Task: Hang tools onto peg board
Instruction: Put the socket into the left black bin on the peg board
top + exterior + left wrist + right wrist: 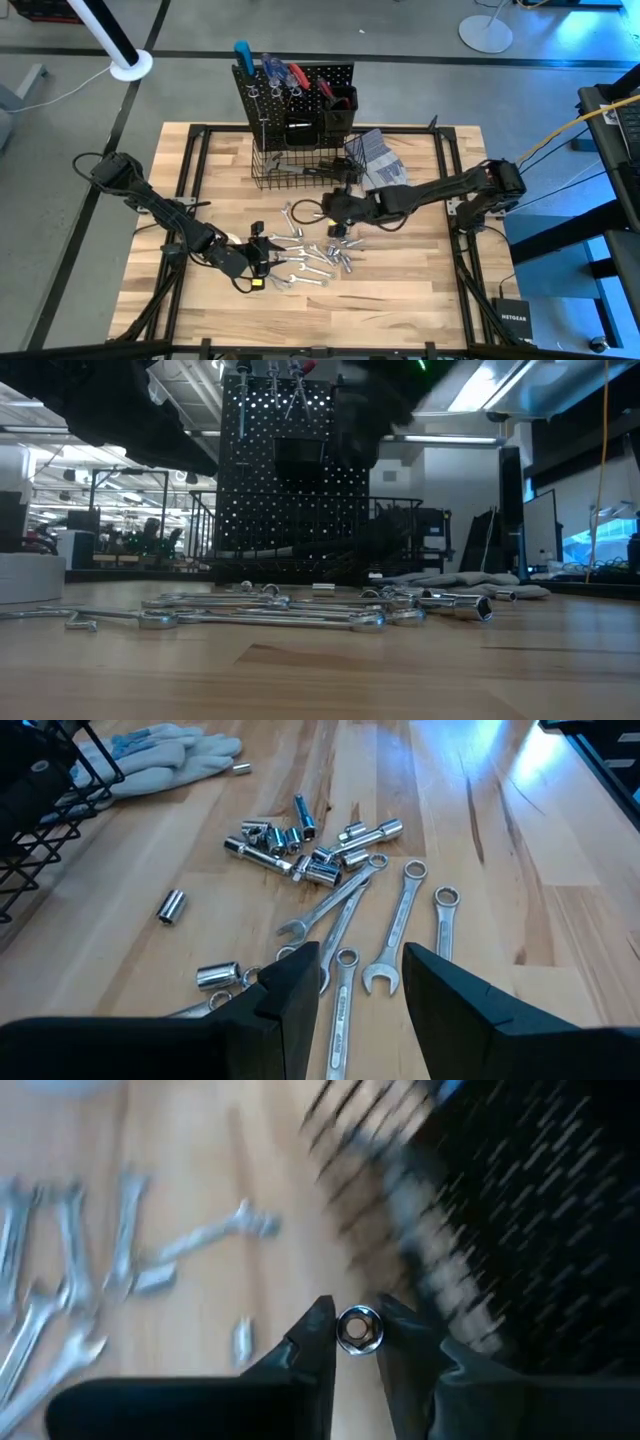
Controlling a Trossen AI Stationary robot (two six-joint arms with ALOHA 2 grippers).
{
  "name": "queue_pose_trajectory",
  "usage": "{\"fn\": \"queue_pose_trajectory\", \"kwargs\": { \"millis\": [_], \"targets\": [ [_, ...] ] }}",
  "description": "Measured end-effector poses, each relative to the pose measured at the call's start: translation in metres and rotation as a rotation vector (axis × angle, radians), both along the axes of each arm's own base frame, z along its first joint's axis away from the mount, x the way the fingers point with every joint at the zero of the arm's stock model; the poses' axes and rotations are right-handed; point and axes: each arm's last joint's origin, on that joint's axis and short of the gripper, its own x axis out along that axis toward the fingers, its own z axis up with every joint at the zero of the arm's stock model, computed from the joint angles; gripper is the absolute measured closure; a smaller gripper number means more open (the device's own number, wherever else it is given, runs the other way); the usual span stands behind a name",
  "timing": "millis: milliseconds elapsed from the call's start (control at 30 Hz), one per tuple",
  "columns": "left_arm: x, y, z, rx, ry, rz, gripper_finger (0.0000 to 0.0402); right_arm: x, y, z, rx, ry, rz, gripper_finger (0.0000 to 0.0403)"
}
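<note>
Right wrist view: right claw (pixel 350 1330) pinches a small socket (pixel 359 1329) endwise, bore facing the camera; peg board (pixel 293 95) with its wire basket (pixel 290 165) sits just ahead. Left claw (pixel 360 982) hangs open above the wrenches (pixel 400 925) on the desk (pixel 400 290), nearer that pile.

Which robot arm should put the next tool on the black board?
The right one, probably. Its right claw already pinches a small silver socket and is close to the peg board. The left claw is open and empty above the wrenches, farther away.
</note>
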Motion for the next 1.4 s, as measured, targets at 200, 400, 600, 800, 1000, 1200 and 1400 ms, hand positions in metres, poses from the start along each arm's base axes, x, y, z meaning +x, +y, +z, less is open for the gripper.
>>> {"fn": "queue_pose_trajectory", "kwargs": {
  "millis": [200, 400, 600, 800, 1000, 1200, 1400],
  "targets": [
    [0.000, 0.000, 0.000, 0.001, 0.000, 0.002, 0.0265, 0.019, -0.007, 0.045, -0.161, -0.204, -0.011, 0.0336],
    [0.000, 0.001, 0.000, 0.005, 0.001, 0.001, 0.0265, 0.028, -0.033, 0.066, -0.268, -0.340, -0.039, 0.0337],
    [0.001, 0.002, 0.000, 0.006, 0.001, 0.004, 0.0265, 0.030, -0.069, 0.074, -0.278, -0.411, -0.081, 0.0334],
    [0.002, 0.003, 0.000, 0.006, 0.001, 0.009, 0.0265, 0.030, -0.096, 0.073, -0.261, -0.428, -0.105, 0.0333],
    [0.002, 0.003, 0.000, 0.007, 0.002, 0.009, 0.0265, 0.033, -0.110, 0.063, -0.218, -0.433, -0.145, 0.0330],
    [0.001, 0.003, -0.001, 0.006, 0.006, 0.011, 0.0265, 0.038, -0.113, 0.057, -0.217, -0.441, -0.169, 0.0307],
    [0.001, 0.003, -0.001, 0.004, 0.006, 0.012, 0.0265, 0.037, -0.114, 0.056, -0.240, -0.427, -0.222, 0.0251]
  ]
}}
